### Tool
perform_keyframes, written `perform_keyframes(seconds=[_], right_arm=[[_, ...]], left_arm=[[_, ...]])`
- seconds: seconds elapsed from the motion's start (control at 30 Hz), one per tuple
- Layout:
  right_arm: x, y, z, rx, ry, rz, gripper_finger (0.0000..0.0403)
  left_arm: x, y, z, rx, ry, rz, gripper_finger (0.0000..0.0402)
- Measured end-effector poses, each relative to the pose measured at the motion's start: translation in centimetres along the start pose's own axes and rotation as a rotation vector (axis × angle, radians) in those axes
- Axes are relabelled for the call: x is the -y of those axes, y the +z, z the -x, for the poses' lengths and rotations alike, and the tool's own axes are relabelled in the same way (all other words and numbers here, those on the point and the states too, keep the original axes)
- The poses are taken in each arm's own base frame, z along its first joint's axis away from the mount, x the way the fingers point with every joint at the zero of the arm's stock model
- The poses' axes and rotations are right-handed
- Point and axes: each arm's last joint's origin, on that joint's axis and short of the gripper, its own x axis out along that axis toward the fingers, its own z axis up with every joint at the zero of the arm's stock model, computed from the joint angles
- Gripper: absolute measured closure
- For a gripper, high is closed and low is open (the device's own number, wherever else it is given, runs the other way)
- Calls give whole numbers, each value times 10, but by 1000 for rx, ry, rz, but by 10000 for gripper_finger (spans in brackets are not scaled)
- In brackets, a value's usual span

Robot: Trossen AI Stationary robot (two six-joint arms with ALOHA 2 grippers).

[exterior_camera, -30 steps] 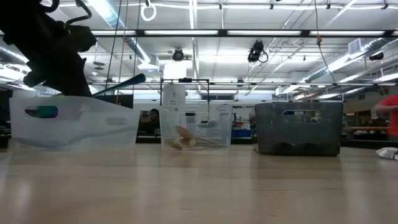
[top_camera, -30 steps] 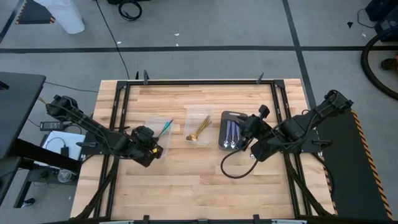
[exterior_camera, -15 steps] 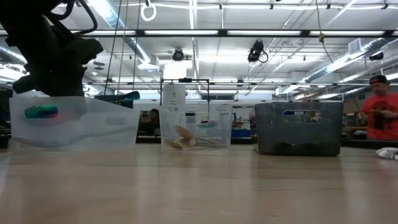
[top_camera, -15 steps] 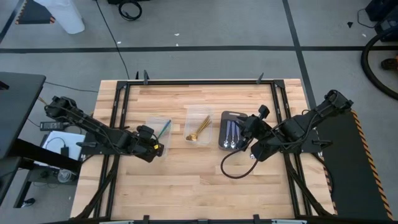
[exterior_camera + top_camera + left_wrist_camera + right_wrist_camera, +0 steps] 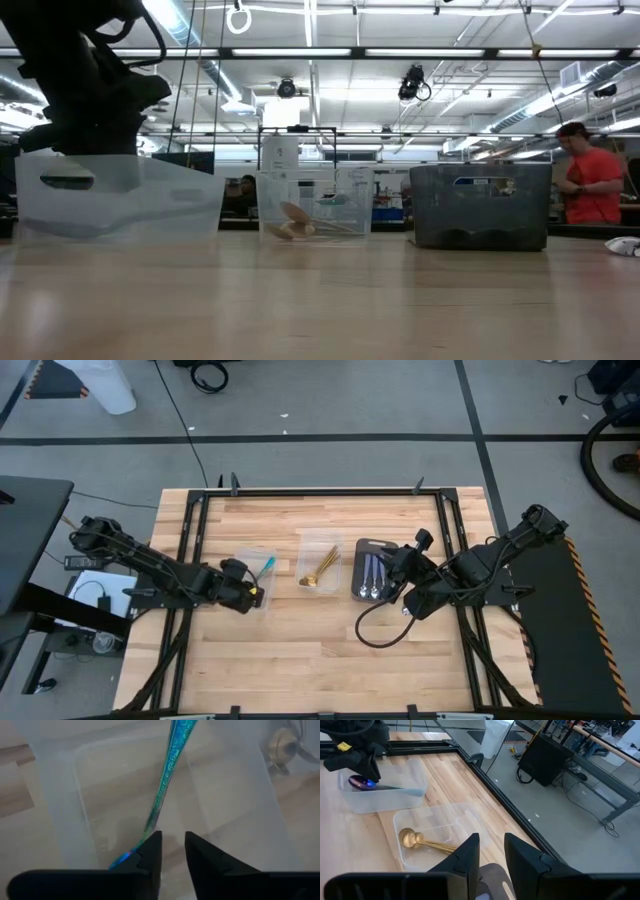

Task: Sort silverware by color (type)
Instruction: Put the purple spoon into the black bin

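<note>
Since 1 s ago the left gripper (image 5: 250, 593) has moved a little lower, and the teal-handled iridescent purple spoon (image 5: 163, 790) that stuck up at an angle above the tub rim now lies lower, inside the clear plastic left tub (image 5: 256, 572). L fingers (image 5: 150, 855) stand narrowly apart w/ nothing clamped between them; the spoon's bowel end sits just beside one fingertip, handle running away along the tub floor. From the right wrist view the purple bowl shows at the tub's near end under the left gripper. Next over, the clear plastic middle tub (image 5: 321, 569) holds the shiny gold spoons (image 5: 427, 842), bowls together at one end. The dark grey tray (image 5: 359, 573) beside it holds the silver spoons (image 5: 372, 574) with purple-blue handles, laid side by side. Right gripper (image 5: 490, 855) hovers by the tray's right side, fingers slightly parted, holding nothing. In the low view the three containers stand in a row, apart from each other. A person in a red shirt (image 5: 590, 185) stands in the room behind, at far right.
</note>
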Motion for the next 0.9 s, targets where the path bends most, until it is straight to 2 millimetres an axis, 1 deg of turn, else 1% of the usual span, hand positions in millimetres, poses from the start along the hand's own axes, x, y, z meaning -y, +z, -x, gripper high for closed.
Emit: perform_keyframes(seconds=[0.1,0.2,0.3,0.53,0.8,0.9], right_arm=[[0,0,0,-2,2,0,302],[0,0,0,-2,3,0,302],[0,0,0,-3,3,0,302],[-1,0,0,-18,24,0,302],[-1,-1,0,-18,25,0,302],[-1,-1,0,-23,30,-1,302]], left_arm=[[1,2,1,-8,-1,-47,292],[11,7,8,-1,-37,-130,281],[22,14,19,24,-81,-219,279],[46,29,42,114,-170,-364,278],[72,26,55,248,-389,-614,278],[79,25,60,301,-450,-675,278]])
